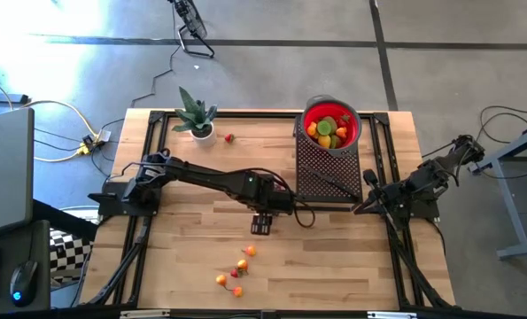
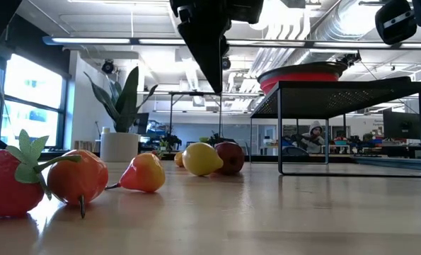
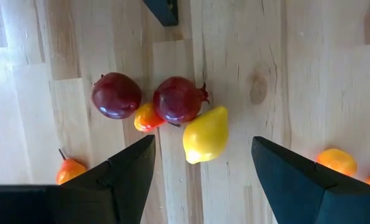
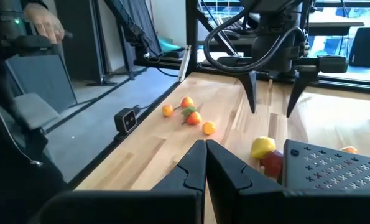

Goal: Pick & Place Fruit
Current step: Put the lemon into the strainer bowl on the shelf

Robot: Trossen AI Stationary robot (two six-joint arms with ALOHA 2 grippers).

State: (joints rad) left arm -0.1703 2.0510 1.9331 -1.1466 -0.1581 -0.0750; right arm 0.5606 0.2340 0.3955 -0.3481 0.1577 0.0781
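My left gripper hangs open above a cluster of toy fruit in the middle of the table, touching nothing. In its wrist view the fingers stand either side of a yellow lemon, which lies beside two dark red fruits and a small orange-red one. The arm hides this cluster in the high view. More orange fruits lie toward the near edge, and a strawberry sits by the plant. The red bowl holds several fruits. My right gripper waits shut at the table's right side.
The red bowl stands on a black perforated rack at the far right of the table. A green potted plant stands at the far edge. In the low view a strawberry and orange fruits lie close to the camera. A person's hand shows beyond the table.
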